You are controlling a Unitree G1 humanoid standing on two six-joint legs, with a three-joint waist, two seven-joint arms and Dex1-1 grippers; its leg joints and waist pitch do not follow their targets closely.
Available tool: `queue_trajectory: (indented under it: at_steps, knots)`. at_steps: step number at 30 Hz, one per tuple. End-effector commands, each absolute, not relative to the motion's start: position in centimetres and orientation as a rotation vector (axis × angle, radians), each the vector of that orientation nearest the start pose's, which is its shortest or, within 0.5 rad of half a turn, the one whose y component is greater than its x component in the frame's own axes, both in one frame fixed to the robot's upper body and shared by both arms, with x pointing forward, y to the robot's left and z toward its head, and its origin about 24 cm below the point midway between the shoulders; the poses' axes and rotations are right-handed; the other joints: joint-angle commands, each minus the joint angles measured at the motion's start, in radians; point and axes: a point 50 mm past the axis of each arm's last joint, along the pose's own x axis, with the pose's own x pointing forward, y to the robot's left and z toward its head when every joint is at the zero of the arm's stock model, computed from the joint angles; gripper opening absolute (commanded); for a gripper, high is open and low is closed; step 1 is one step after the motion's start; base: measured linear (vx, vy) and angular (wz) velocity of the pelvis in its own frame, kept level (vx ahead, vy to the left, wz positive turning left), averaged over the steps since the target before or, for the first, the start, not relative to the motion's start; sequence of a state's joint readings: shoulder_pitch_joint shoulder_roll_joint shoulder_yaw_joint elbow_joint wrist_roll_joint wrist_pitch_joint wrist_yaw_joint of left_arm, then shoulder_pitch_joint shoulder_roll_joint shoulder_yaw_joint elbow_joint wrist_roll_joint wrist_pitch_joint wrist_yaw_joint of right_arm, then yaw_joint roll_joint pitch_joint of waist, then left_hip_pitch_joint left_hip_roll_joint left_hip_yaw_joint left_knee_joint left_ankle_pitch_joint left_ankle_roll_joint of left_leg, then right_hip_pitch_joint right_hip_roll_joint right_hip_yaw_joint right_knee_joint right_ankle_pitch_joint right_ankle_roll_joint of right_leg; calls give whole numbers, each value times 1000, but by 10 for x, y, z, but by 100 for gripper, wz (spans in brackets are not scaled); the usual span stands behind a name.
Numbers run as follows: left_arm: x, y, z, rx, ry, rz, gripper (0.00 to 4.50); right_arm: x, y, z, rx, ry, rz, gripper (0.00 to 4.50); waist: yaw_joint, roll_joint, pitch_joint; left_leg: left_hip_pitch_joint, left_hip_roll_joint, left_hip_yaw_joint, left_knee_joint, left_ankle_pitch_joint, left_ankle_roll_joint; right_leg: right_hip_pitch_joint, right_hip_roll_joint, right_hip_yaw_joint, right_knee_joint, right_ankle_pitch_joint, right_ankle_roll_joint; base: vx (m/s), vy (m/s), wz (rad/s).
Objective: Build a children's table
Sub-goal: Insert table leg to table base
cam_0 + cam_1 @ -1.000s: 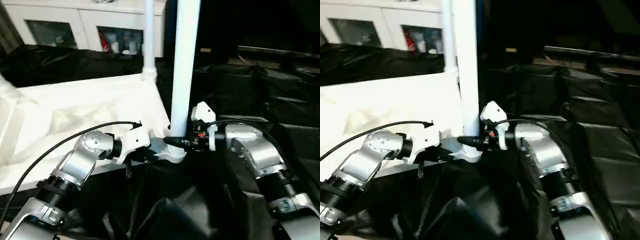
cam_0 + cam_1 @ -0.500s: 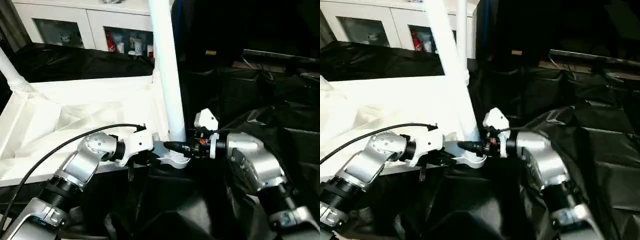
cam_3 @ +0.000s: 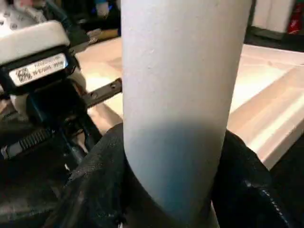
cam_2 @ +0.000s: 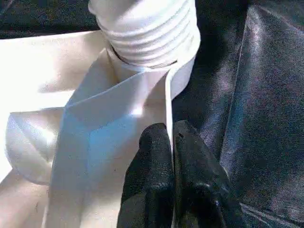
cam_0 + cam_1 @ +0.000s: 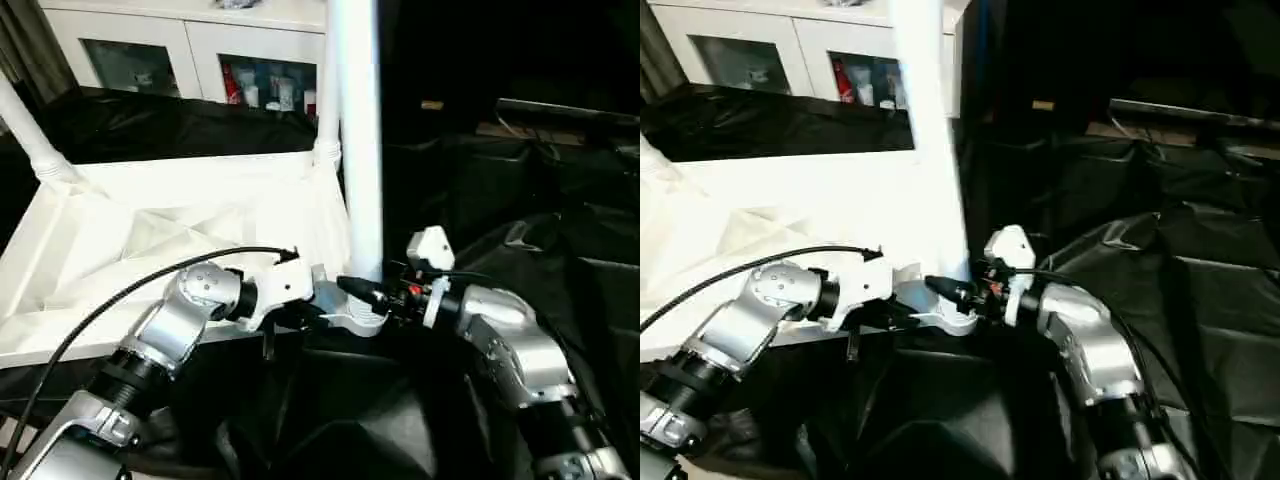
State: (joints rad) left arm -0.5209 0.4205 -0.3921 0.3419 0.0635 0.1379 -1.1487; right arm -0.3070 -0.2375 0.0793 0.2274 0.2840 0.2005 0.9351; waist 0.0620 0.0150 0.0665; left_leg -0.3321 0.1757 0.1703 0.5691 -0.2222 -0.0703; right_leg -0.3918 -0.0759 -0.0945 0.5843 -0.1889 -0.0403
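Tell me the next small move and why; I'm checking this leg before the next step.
Probably keep turning the leg down: the right gripper clasps its base, threads show above the corner socket, and the left gripper, shut on the tabletop's rim, steadies it.

White glass-door cabinets point(image 5: 190, 55) at back; black sheeting point(image 5: 520, 230) covers surroundings.

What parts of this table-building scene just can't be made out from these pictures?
- Near leg: its upper end is cut off by the top edge of the left eye view.
- Table top: its near edge is hidden behind the left forearm.
- Right gripper: its far fingertip is hidden behind the leg in the left eye view.
- Cabinet: the items behind its glass are too small to identify.
- Fourth leg: only three can be seen.
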Motion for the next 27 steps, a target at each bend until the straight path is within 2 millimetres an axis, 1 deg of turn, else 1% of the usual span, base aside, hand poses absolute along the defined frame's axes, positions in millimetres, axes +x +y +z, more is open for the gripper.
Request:
queue_trajectory:
  at_steps: [1,2,3,4,6,8,9,10,11,12,13,14,15,16,17,18,19,20,21,22,23,24,25,26,27]
  knots:
    - [308,118,68,629,364,-1328,0,277,-132,37,108,244,1014,189,-4,7,-44,-8,61,-17,-70,-144,63,51,-83,67,-68,-191,-213,0,0,0]
    - [308,118,68,628,365,-1327,0,277,-132,38,111,236,1010,189,-4,10,-45,-9,61,-17,-70,-140,65,52,-83,67,-68,-191,-212,0,0,0]
    - [309,119,66,625,364,-1310,0,276,-133,42,115,208,1001,189,-2,10,-46,-7,60,-14,-68,-132,68,50,-83,67,-70,-191,-208,0,0,0]
    - [310,119,65,631,366,-1304,0,277,-135,44,119,191,990,189,-1,12,-49,-6,61,-14,-66,-122,72,50,-84,68,-68,-181,-211,0,0,0]
    - [310,120,65,638,365,-1303,0,277,-136,46,128,174,977,189,-1,12,-48,-10,60,-15,-67,-117,74,52,-84,66,-68,-184,-208,0,0,0]
    - [310,119,65,633,350,-1301,0,278,-138,50,140,154,962,189,-1,13,-49,-10,60,-16,-67,-123,71,52,-84,65,-69,-199,-203,0,0,0]
    - [310,119,65,632,348,-1300,0,278,-138,50,141,152,960,189,-1,14,-51,-8,61,-16,-67,-124,69,52,-84,66,-69,-197,-201,0,0,0]
    - [313,117,70,590,312,-1291,28,282,-137,58,157,118,946,189,-1,12,-53,-9,60,-15,-65,-119,70,53,-83,66,-68,-188,-204,0,0,0]
    - [313,117,73,564,299,-1290,28,284,-136,61,164,104,943,189,-1,12,-52,-11,59,-15,-66,-114,70,54,-84,66,-67,-185,-205,0,0,0]
    - [314,116,79,528,272,-1289,28,286,-134,65,172,88,942,189,0,12,-55,-12,59,-15,-64,-99,72,55,-84,65,-65,-167,-209,0,0,0]
    - [314,116,79,526,270,-1289,28,286,-134,65,173,87,942,189,-1,12,-58,-13,59,-16,-62,-85,73,57,-85,65,-60,-148,-212,0,0,0]
    - [314,115,84,495,244,-1288,48,287,-133,69,179,77,943,189,0,13,-64,-16,59,-17,-57,-42,83,59,-84,65,-51,-85,-222,0,0,0]
    - [314,114,93,444,188,-1284,63,289,-131,74,190,63,947,189,-2,11,-70,-20,56,-17,-50,13,98,60,-81,65,-37,10,-242,0,0,0]
    - [314,114,93,444,188,-1284,66,289,-131,74,190,63,947,189,-1,9,-76,-24,55,-17,-41,72,124,58,-81,65,-24,104,-264,0,0,0]
    - [313,115,98,421,172,-1293,69,290,-130,76,191,59,949,189,-2,9,-74,-27,54,-16,-39,87,136,57,-80,65,-21,135,-275,0,0,0]
    - [311,118,105,368,162,-1310,71,291,-128,79,191,52,954,189,-3,7,-74,-29,54,-15,-36,90,156,56,-81,63,-19,152,-286,0,0,0]
    - [310,120,108,338,165,-1313,71,291,-127,80,189,51,957,189,-3,3,-73,-32,53,-14,-36,84,168,56,-80,61,-20,129,-285,0,0,0]
    - [310,123,111,311,174,-1308,71,291,-126,81,181,50,959,189,-2,6,-69,-31,53,-13,-36,65,168,53,-80,61,-24,80,-280,0,0,0]
    - [310,123,111,311,174,-1308,72,291,-126,81,181,50,959,189,-3,8,-68,-30,53,-11,-36,53,164,52,-79,60,-26,53,-277,0,0,0]
    - [312,126,114,289,183,-1285,72,291,-126,82,173,49,960,189,-4,9,-65,-29,55,-10,-38,21,150,51,-79,60,-32,-8,-267,0,0,0]
    - [316,129,117,279,188,-1249,72,292,-125,83,163,49,961,189,-4,4,-65,-28,54,-10,-38,10,142,51,-78,60,-34,-31,-261,0,0,0]
    - [322,133,120,292,183,-1181,72,292,-124,84,149,54,956,189,-4,8,-62,-27,55,-10,-40,-14,126,49,-77,61,-39,-76,-249,0,0,0]
    - [330,137,125,300,177,-1103,72,294,-124,85,137,57,949,189,-6,2,-60,-26,55,-9,-40,-25,118,48,-75,61,-41,-96,-240,0,0,0]
    - [340,139,131,311,157,-1008,72,295,-123,85,125,60,944,189,-4,6,-59,-23,52,-10,-40,-54,98,47,-74,61,-47,-143,-224,0,0,0]
    - [352,136,144,299,109,-896,72,298,-121,86,101,69,928,189,-5,7,-58,-21,51,-9,-40,-73,82,45,-71,61,-50,-163,-211,0,0,0]
